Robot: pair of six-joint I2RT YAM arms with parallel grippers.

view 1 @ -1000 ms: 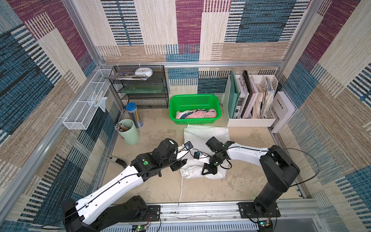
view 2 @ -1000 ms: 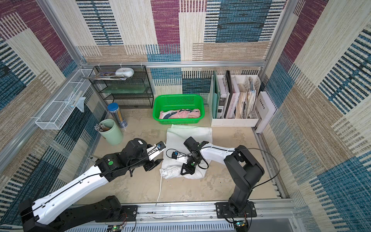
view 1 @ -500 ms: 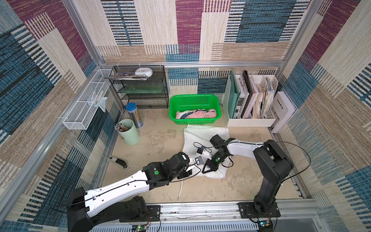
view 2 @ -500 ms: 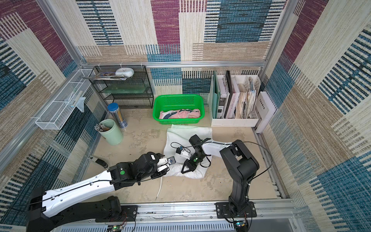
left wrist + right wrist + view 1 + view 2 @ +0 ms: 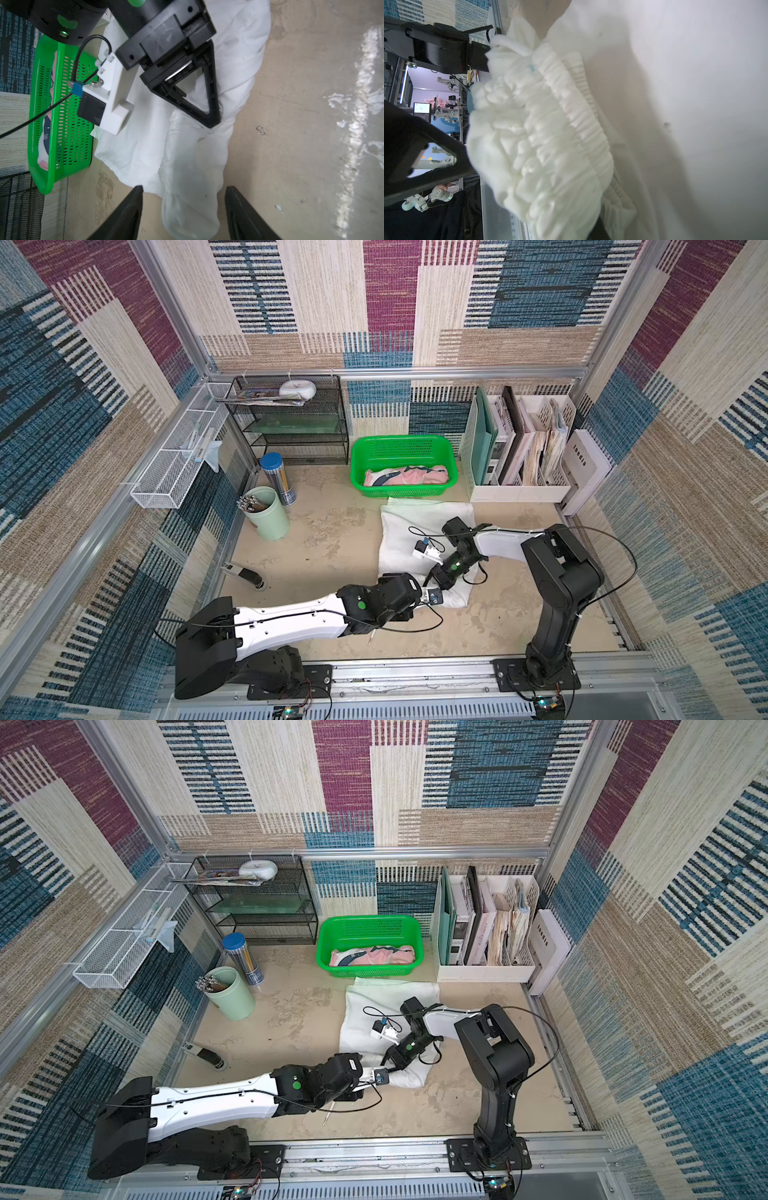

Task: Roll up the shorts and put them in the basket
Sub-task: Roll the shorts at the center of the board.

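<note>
Since a second ago my left arm has swung in and down toward the shorts. It now lies low across the table [image 5: 332,531], reaching for the near end of the white shorts [image 5: 419,526]. They are spread just in front of the green basket [image 5: 357,472], where the pink shorts [image 5: 405,477] sit bundled. To roll well, I judge both sides of the gathered waistband must turn over together, tight and level, or the roll will go crooked. My right claw [image 5: 209,116] is clenched on the bunched waistband. My left claw [image 5: 184,188] is released, its fingers spread around the cloth's near fold, gripping nothing.
</note>
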